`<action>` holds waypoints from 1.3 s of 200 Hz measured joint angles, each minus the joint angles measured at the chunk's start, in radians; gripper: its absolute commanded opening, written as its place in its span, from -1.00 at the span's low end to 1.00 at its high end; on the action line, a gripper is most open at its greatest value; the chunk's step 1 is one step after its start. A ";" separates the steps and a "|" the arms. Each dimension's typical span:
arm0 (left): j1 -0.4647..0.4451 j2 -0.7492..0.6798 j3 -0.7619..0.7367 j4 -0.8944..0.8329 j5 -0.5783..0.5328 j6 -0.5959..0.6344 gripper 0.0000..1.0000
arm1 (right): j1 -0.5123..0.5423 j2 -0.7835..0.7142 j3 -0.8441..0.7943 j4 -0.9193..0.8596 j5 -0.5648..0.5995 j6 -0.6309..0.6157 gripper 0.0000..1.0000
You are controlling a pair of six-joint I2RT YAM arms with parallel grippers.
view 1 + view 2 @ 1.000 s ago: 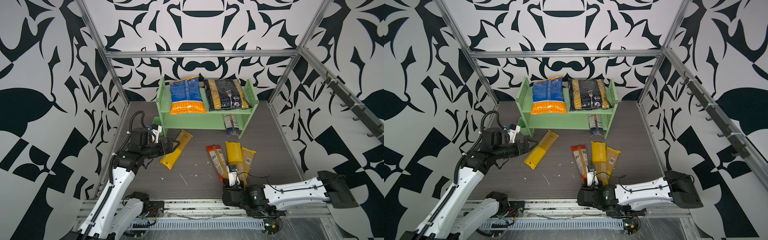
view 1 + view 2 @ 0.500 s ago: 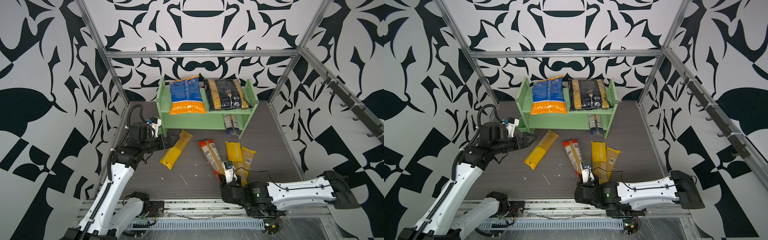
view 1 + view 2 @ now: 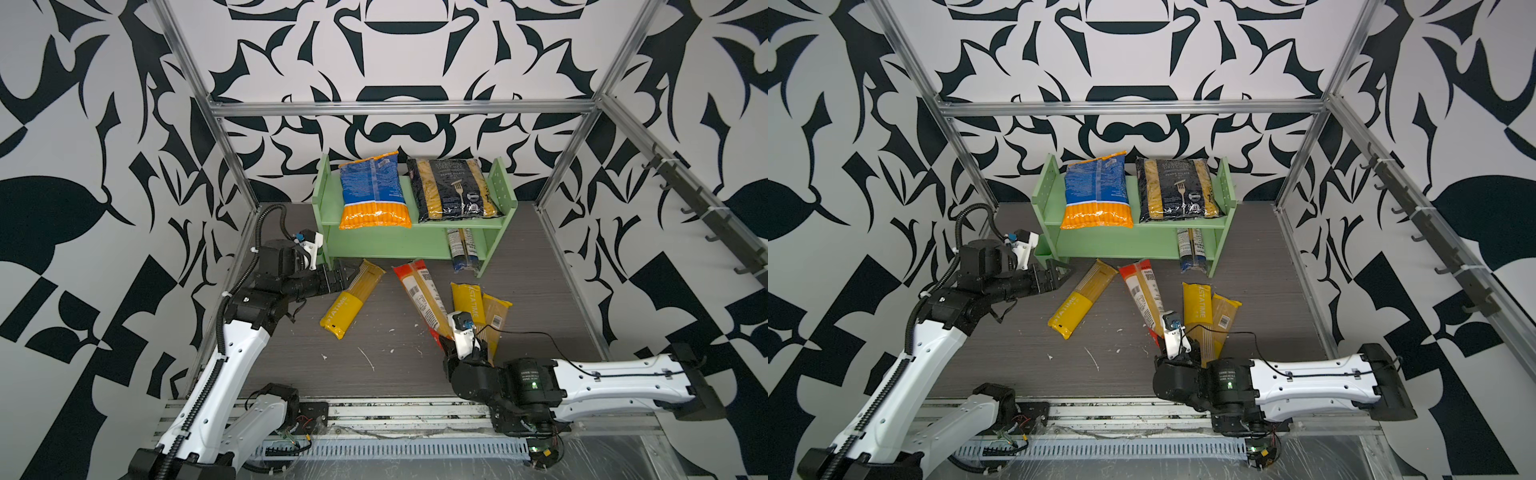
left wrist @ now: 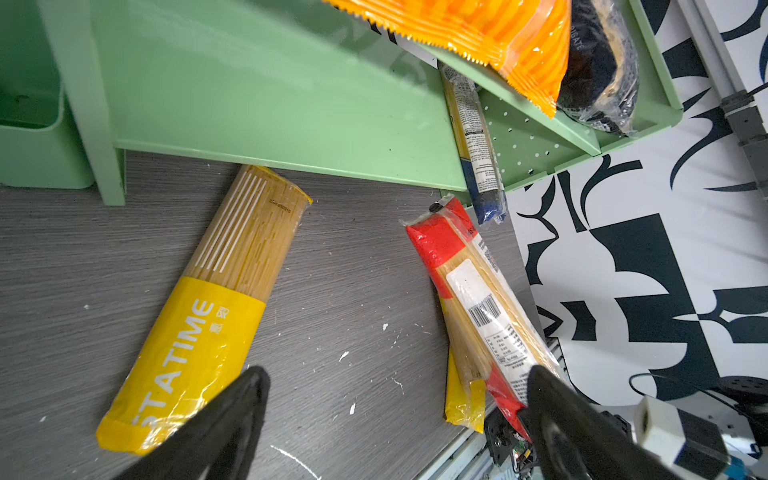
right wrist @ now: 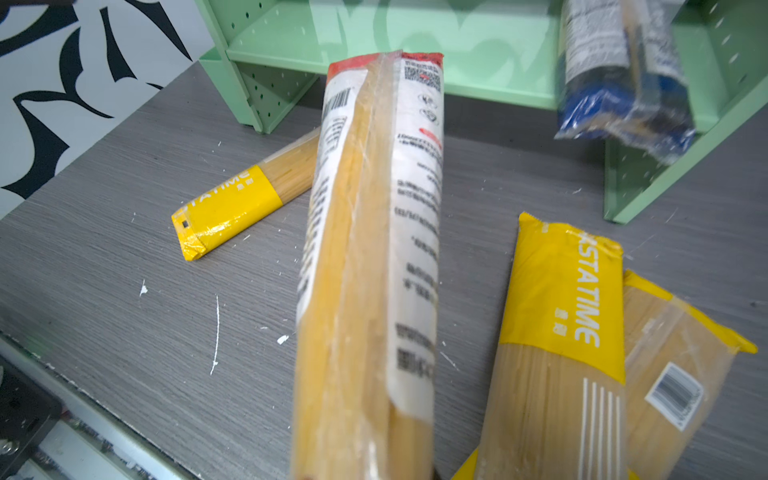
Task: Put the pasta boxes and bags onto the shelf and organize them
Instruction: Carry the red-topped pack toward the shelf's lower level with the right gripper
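The pale green shelf (image 3: pixel 399 249) stands at the back. On its top tier lie a blue-orange bag (image 3: pixel 372 191) and a black penne bag (image 3: pixel 453 189). A blue-ended spaghetti pack (image 3: pixel 461 249) sticks out of the lower tier. My right gripper (image 3: pixel 444 338) is shut on the near end of a red-ended spaghetti pack (image 5: pixel 374 232), which is raised and points at the shelf. Beside it on the table lie a yellow pack (image 3: pixel 467 303) and a tan pack (image 3: pixel 494 318). My left gripper (image 4: pixel 395 382) is open and empty by the far end of another yellow pack (image 3: pixel 353 297).
A small green cup (image 3: pixel 1044 249) hangs at the shelf's left side, close to my left wrist. White crumbs (image 3: pixel 365 357) dot the grey table. Metal frame posts (image 3: pixel 232 166) and patterned walls close in the sides, and a rail (image 3: pixel 374 411) runs along the front.
My right gripper has lifted the red-ended pack and swung its far end left and toward the shelf. The left gripper has shifted slightly toward the shelf and stays open.
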 measured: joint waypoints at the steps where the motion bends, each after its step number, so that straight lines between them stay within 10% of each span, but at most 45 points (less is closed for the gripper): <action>1: 0.000 0.001 0.000 0.002 0.000 0.000 0.99 | -0.002 -0.001 0.001 0.000 0.001 -0.003 -1.00; 260: 0.000 0.095 0.101 0.047 -0.012 0.157 0.98 | -0.654 0.510 0.285 0.365 -0.289 -0.367 -1.00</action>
